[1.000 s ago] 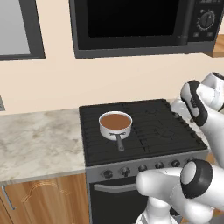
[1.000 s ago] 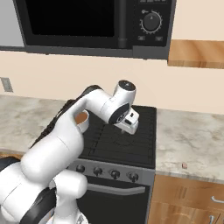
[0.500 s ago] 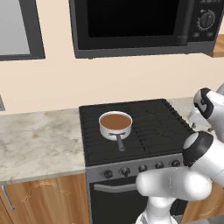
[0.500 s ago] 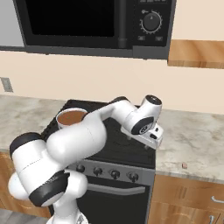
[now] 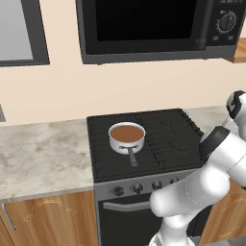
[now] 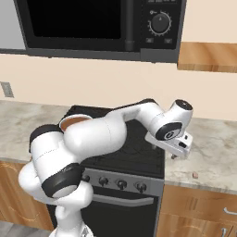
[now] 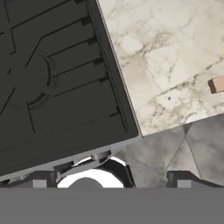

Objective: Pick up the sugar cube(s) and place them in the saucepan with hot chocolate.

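saucepan [image 5: 127,137] first: you have it on the front left burner of the stove [image 5: 163,139], brown drink inside, its short dark handle pointing toward the knobs. from the right base camera you catch just its rim and brown surface [image 6: 74,122] behind the arm's white upper link.

your gripper [image 6: 175,156] hangs past the stove's right edge, over the marble counter [image 6: 208,148] — the right base camera gives you that clearly, while the left base camera shows you the arm bending off the right side of its frame. jaws stand wide apart with nothing between them; in the hand camera the two dark tips sit far apart at the bottom.

sugar cube [image 7: 217,83] — a small tan block — lies on the marble at the right edge of the hand camera, well apart from the stove's edge. the right base camera gives you the same speck [image 6: 195,175] near the counter's front edge, just beside and below the gripper, untouched.
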Robot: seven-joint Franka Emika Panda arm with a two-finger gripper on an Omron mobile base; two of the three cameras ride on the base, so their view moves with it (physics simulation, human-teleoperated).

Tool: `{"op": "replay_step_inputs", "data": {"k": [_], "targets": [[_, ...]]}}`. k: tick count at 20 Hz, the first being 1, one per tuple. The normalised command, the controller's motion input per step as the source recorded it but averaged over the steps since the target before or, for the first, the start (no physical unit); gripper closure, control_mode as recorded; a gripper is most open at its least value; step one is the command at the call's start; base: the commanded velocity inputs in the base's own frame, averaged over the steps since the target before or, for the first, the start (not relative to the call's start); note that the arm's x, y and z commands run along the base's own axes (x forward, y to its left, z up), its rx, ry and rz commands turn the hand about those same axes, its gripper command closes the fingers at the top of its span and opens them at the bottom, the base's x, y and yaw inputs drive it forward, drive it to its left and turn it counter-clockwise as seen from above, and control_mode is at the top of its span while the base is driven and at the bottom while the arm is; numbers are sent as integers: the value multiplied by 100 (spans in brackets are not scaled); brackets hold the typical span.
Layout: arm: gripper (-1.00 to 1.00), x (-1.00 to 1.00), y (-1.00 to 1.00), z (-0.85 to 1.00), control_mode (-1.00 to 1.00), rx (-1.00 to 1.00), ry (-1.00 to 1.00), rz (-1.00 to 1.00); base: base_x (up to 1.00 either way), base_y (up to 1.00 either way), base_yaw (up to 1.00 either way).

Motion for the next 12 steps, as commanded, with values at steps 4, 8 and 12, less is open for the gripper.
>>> {"op": "replay_step_inputs", "data": {"k": [4,8,12], "targets": [[-100,-2,-25,-7,-100,-16,-16,0,0,0,0],[-100,-2,-36,-13,-100,-23,-20,0,0,0,0],[-100,-4,-42,-16,-100,-27,-19,0,0,0,0]]}}
